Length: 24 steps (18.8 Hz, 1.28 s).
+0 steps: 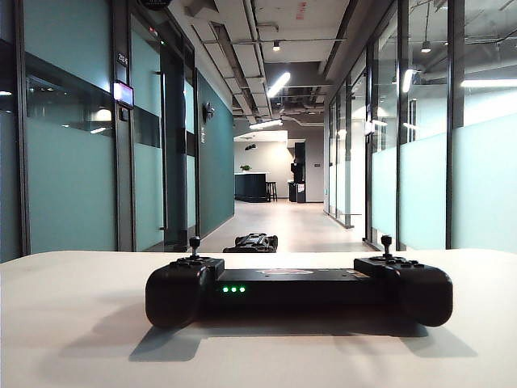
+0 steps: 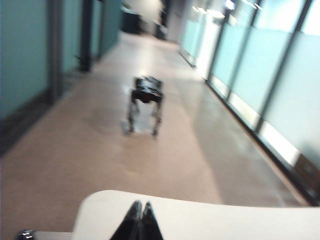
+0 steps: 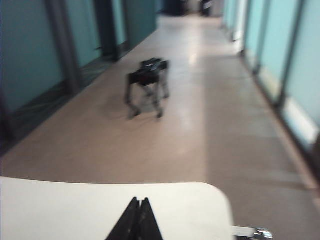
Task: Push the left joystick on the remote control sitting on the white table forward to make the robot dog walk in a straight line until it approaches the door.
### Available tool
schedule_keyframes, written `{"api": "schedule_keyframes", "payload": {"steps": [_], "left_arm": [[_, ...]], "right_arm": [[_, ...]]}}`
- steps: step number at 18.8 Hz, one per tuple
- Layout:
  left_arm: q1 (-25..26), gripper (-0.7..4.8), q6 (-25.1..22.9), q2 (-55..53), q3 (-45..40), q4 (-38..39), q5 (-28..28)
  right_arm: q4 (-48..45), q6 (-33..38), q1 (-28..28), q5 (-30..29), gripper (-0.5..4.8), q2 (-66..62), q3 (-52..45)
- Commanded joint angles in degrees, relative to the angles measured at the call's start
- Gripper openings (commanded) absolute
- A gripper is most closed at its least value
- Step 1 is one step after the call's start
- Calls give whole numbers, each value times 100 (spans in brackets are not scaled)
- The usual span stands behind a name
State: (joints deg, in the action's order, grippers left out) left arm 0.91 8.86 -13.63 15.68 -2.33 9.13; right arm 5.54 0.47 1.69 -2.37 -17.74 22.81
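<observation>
Exterior view looks low across the smooth matte white counter [image 1: 73,323], where the remote control [image 1: 299,291] lies broadside: a wide black gamepad with two bulbous, slightly glossy handles joined by a flat middle bar carrying a row of green LED dots. The left joystick [image 1: 195,245], a thin stem topped by a round knob, stands upright on the left handle; its twin rises from the right handle. Neither arm appears in this view. Just behind the controller's bar, only the top of the robot dog [image 1: 252,242] shows above the counter's far edge, its legs hidden.

From the left wrist view, the left gripper [image 2: 138,206] shows as two dark tapered fingers pressed together to a single point, holding nothing, above the counter's rounded pale corner [image 2: 210,220]. The dog [image 2: 145,102], boxy and black on thin legs, stands well beyond on the glossy beige corridor floor [image 2: 75,150], blurred.

From the right wrist view, the right gripper [image 3: 139,201] is likewise closed to a point and empty over the counter [image 3: 60,210]; the dog [image 3: 147,82] is soft and smeared, details unreadable. The controller is in neither wrist view.
</observation>
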Motion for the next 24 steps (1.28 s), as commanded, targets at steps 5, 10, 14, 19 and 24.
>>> {"api": "schedule_keyframes", "payload": {"steps": [5,10,14,19,24], "left_arm": [[-1016,-5,20,-1681,1137,26,518],[-1943,-5,17,-3082,2293,1010,931],[-1974,-5,17,-3689,2837,1762,1480],[-1974,-5,22,-3762,2861,1858,1921],[-1974,-5,20,-3762,2861,1853,1923]], "right_arm": [[719,623,354,-415,-4,-1108,828],[1370,1073,1759,-133,-5,-1482,859],[2068,1657,2616,363,-5,-1666,868],[2365,1696,3147,219,-4,-1993,872],[2465,2103,3351,-247,346,-2778,876]]}}
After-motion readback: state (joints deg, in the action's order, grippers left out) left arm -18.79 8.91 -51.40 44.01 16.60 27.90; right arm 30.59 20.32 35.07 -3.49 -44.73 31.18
